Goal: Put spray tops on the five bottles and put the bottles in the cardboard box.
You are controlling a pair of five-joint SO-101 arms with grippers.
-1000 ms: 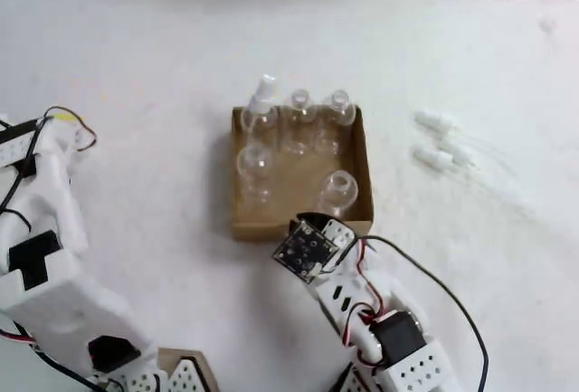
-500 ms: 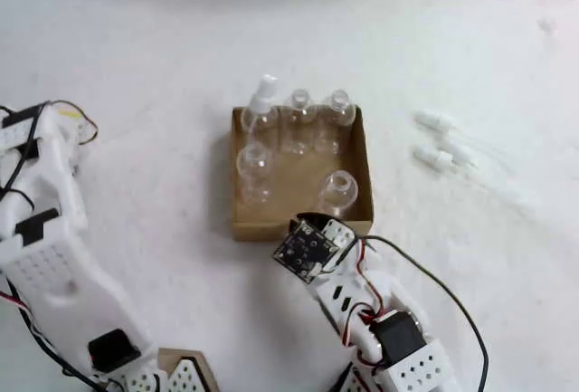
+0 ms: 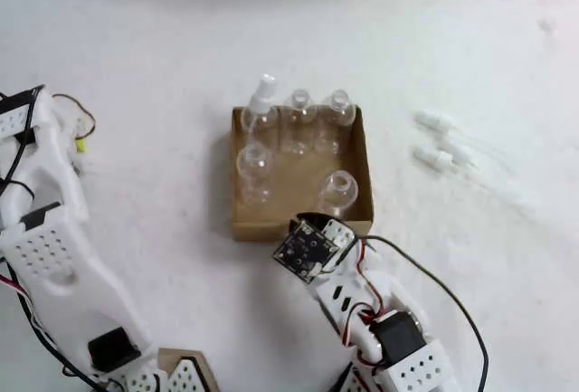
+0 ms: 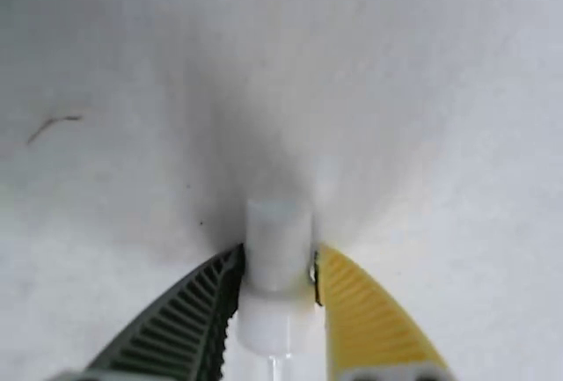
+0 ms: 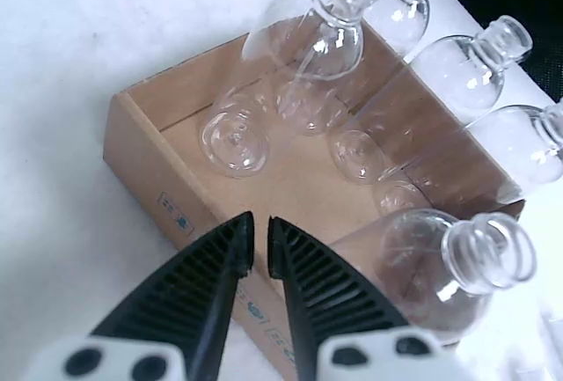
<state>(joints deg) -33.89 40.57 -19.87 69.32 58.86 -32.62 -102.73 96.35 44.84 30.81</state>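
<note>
White table (image 3: 163, 48), left gripper (image 4: 278, 256) clamped on spray top (image 4: 277, 227), right gripper (image 5: 260, 227) closed empty beside cardboard box (image 5: 151, 180)

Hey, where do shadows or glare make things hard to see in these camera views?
Left wrist view: a dark shadow pools on the table around the spray top. Right wrist view: bright glints on the clear bottles in the box. High view: the loose tops nearly vanish against the bright white table.
</note>
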